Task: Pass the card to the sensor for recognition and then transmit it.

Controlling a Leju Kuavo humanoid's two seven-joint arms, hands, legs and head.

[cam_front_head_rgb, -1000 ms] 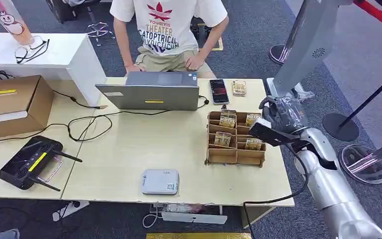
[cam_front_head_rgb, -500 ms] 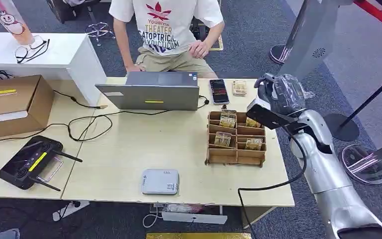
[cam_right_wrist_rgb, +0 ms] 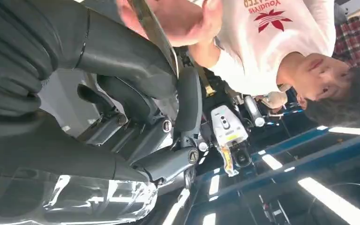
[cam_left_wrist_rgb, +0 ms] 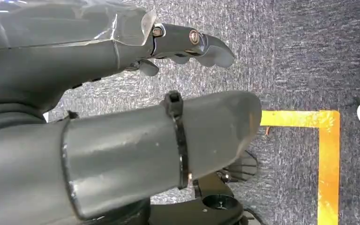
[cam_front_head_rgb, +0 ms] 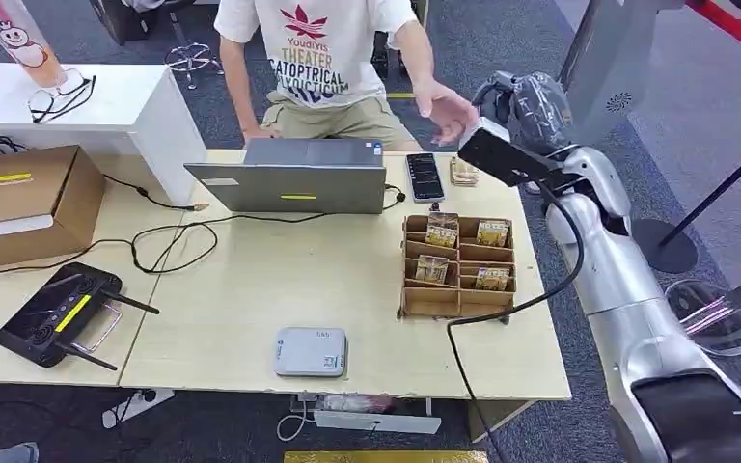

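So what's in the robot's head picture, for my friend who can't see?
The robot's right hand reaches past the table's far corner towards a seated person's outstretched hand. On the table sit a laptop, a phone and a wooden card rack.

An office-like robot test area. A light wooden desk (cam_front_head_rgb: 251, 289) carries a grey laptop (cam_front_head_rgb: 294, 178). Grey carpet (cam_front_head_rgb: 502, 58) has yellow tape markings (cam_left_wrist_rgb: 326, 140).

The pale wooden desk (cam_front_head_rgb: 251, 280) carries a laptop (cam_front_head_rgb: 289, 177), phone (cam_front_head_rgb: 425, 177), wooden card rack (cam_front_head_rgb: 457, 267), grey reader (cam_front_head_rgb: 311, 352), black controller (cam_front_head_rgb: 58, 313), cardboard box (cam_front_head_rgb: 24, 201) and trailing cables (cam_front_head_rgb: 169, 241).
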